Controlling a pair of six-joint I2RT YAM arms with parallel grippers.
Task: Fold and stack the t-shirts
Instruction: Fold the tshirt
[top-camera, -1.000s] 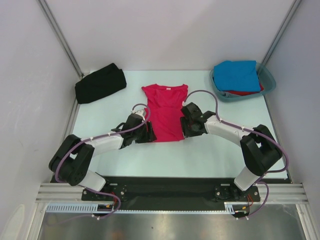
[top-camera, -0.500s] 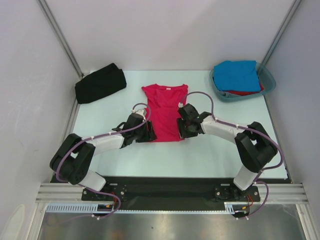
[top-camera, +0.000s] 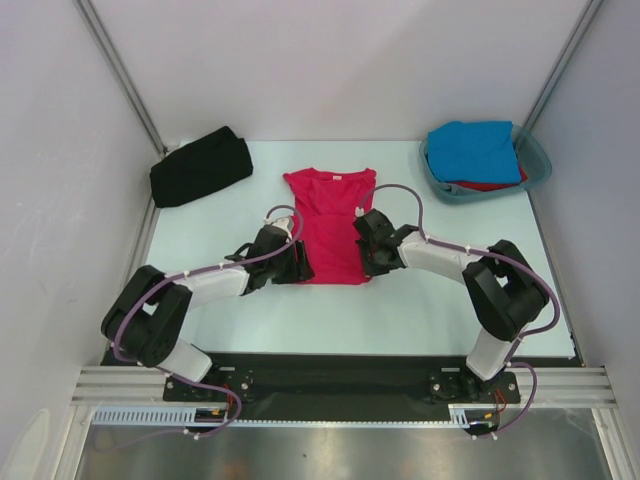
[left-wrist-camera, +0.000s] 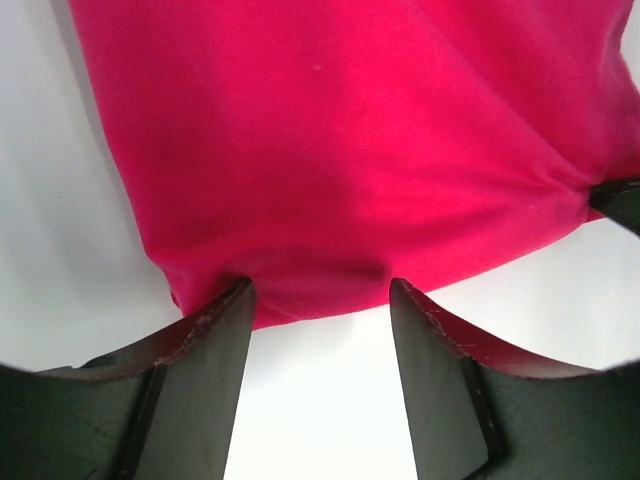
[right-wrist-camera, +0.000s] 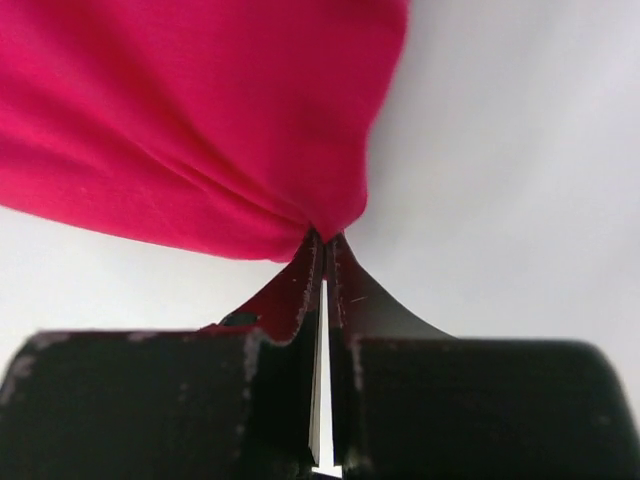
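The crimson-pink t-shirt (top-camera: 330, 222) lies flat mid-table, neck label at the far end. My left gripper (top-camera: 301, 266) is open at its near left hem corner; in the left wrist view the hem (left-wrist-camera: 330, 160) reaches just to the fingertips of that gripper (left-wrist-camera: 320, 292). My right gripper (top-camera: 369, 262) is shut on the near right hem corner, and the cloth (right-wrist-camera: 200, 120) bunches into its tips (right-wrist-camera: 325, 240). A folded black t-shirt (top-camera: 200, 167) sits at the far left. A bright blue t-shirt (top-camera: 475, 150) lies on a red one (top-camera: 490, 186) in the tub.
A translucent teal plastic tub (top-camera: 537, 165) stands at the far right corner. White walls with metal posts close in the table on three sides. Both arms reach in from the near edge, elbows spread outward.
My right gripper has slid a little left onto the hem corner and closed on it. The left gripper has stayed open in place.
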